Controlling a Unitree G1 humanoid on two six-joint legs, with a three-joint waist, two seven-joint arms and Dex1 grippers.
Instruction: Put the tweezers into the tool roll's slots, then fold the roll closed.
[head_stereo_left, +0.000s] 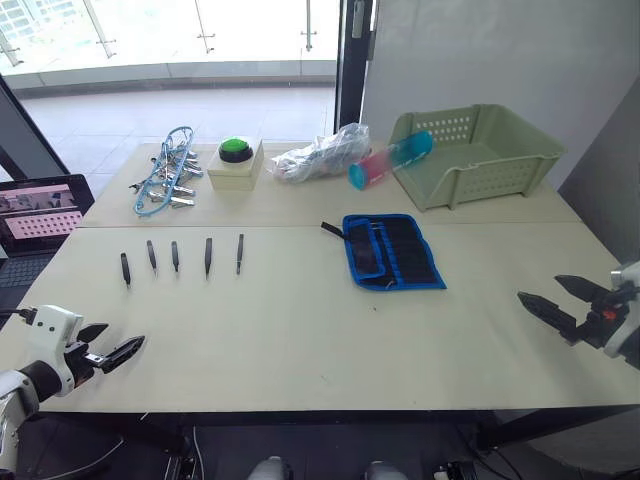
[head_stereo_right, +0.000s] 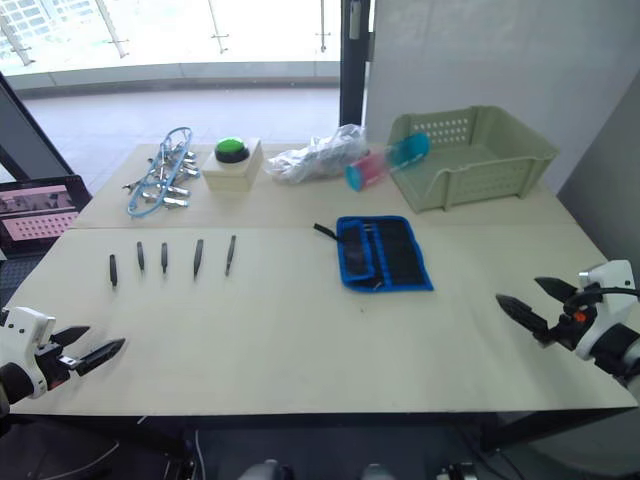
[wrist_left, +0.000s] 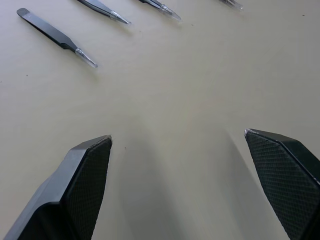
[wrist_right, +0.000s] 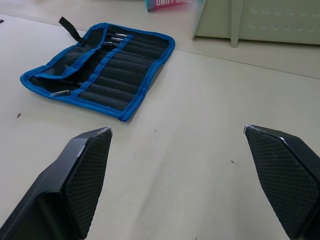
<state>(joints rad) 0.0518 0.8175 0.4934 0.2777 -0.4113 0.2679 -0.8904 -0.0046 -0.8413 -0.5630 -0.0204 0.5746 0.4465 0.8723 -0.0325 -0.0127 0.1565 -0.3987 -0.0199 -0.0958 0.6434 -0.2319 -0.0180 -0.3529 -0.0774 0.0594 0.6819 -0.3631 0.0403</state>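
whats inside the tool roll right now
The tool roll lies open, showing its row of black slots. A few silvery tips poke out of the slots at its far end and one near its edge; what they belong to is covered.

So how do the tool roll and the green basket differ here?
The tool roll is flat black fabric with blue trim, lying open mid-table; the green basket is rigid perforated plastic with raised walls, at the far right. The roll lies alone; a pink-and-blue tube leans against the basket.
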